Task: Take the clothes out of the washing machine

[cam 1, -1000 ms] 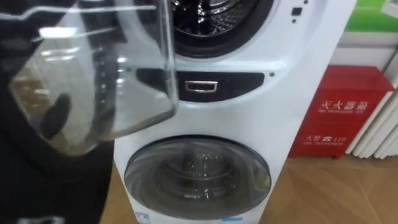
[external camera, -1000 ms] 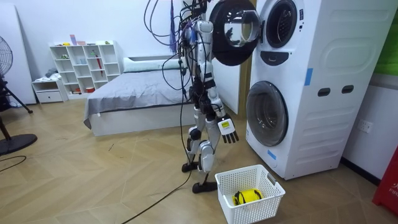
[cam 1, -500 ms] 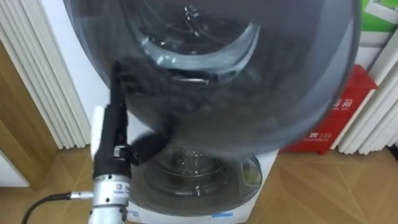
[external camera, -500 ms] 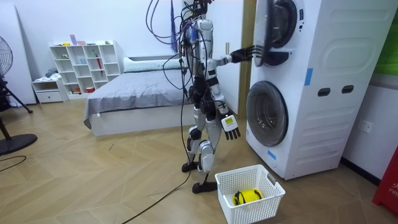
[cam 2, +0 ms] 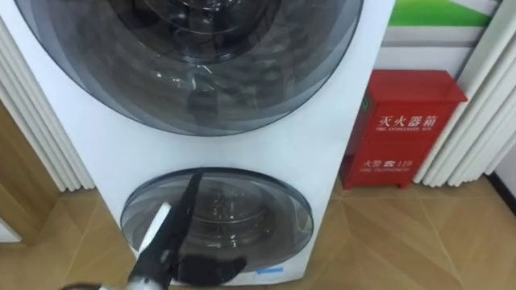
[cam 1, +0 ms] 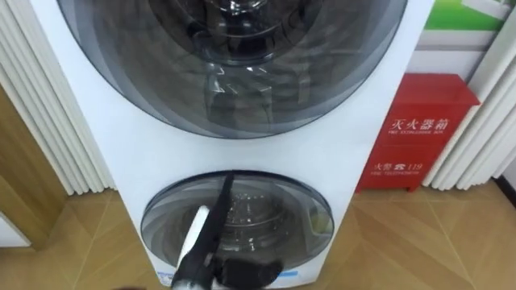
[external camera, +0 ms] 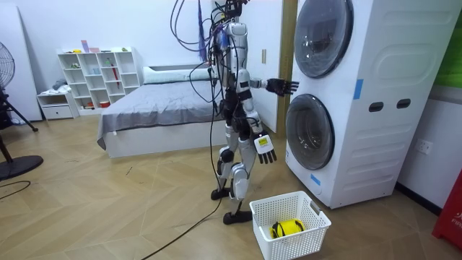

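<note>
The white stacked washing machine [external camera: 361, 94] stands right before me. Its upper round door [cam 1: 234, 56] is closed, with the dark drum behind the glass. The lower door [cam 1: 238, 221] is closed too. My left arm reaches forward and my left hand [cam 1: 246, 270] hangs open in front of the lower door, just off the machine's front [external camera: 283, 87]. By my thigh my right hand [external camera: 266, 148] hangs open and holds nothing. On the floor by my feet, a white basket [external camera: 317, 217] holds a yellow item [external camera: 287, 228].
A red fire-equipment box [cam 1: 415, 133] stands on the wooden floor right of the machine. White radiator pipes [cam 1: 48, 121] run along the wall on both sides. Behind me in the room view are a bed [external camera: 151, 108] and a white shelf [external camera: 97, 76].
The upper door has swung from wide open to closed. My left hand pushed it round, then came off it and dropped lower. The eye view has shifted with my head.
</note>
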Motion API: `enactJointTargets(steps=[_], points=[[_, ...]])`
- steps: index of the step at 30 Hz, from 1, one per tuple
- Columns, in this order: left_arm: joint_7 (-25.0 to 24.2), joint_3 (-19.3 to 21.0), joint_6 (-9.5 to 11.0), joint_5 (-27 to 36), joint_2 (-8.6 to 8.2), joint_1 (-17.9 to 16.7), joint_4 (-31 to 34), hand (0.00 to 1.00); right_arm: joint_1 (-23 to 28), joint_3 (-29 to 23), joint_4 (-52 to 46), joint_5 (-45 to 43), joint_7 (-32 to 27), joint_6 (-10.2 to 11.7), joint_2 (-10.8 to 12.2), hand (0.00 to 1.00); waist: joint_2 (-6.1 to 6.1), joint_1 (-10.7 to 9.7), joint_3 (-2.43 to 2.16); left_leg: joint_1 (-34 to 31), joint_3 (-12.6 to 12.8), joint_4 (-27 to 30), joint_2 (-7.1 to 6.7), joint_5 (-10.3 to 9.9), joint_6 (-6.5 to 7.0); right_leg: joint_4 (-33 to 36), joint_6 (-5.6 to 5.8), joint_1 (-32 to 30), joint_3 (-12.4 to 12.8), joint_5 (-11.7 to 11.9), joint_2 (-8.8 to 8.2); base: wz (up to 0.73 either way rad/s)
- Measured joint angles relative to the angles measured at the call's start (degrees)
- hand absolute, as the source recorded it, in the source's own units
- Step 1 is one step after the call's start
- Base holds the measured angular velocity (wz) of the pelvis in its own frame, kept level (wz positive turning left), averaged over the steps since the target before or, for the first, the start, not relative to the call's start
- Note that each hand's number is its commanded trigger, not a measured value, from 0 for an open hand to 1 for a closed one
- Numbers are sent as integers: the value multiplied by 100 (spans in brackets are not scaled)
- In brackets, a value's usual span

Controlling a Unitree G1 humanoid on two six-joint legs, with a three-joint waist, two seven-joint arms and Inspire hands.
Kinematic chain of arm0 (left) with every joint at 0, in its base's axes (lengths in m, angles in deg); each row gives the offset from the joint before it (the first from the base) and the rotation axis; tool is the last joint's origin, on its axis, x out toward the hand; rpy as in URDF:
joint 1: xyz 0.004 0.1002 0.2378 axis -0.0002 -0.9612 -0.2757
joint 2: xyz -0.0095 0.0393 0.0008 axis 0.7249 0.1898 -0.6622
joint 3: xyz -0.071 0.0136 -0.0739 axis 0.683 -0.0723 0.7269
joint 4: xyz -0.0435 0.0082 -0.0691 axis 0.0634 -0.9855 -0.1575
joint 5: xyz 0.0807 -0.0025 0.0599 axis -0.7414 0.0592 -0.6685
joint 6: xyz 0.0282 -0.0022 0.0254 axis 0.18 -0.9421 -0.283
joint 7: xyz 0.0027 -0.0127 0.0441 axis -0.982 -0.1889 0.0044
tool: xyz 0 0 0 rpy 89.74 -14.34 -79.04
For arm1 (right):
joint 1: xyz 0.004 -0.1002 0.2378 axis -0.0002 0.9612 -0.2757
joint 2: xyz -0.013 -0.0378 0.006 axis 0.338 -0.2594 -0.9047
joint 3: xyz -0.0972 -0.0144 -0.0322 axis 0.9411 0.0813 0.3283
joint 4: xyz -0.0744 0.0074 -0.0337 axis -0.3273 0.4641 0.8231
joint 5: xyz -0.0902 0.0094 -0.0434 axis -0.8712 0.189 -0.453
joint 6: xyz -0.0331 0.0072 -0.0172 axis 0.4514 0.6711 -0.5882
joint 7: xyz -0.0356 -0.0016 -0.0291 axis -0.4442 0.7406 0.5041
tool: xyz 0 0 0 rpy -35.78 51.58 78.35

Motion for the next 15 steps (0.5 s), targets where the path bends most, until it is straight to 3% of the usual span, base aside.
enactJointTargets(steps=[3,7,9,15], points=[[19,355,8,-1,19,-266,-1257,0,83,-30,-21,33,1,0,-2,0,-37,24,-32,109,24,-17,2,-2,-2,-30,1,87,18,-1,2,-6],[37,877,-7,5,53,-475,-2488,0,249,-73,-151,120,-9,3,-34,0,-7,162,-24,150,34,-75,15,-26,-12,-60,-8,98,16,9,20,0],[38,1227,11,9,53,-483,-3219,0,289,-124,-149,135,-9,2,-35,0,65,247,-12,171,28,-145,23,-35,-13,-57,-11,84,3,13,33,0],[42,1911,8,114,-54,-708,-4115,0,322,-226,-75,346,131,0,-12,0,188,340,-38,200,32,-182,30,-35,-14,-76,-12,107,6,16,45,0]])
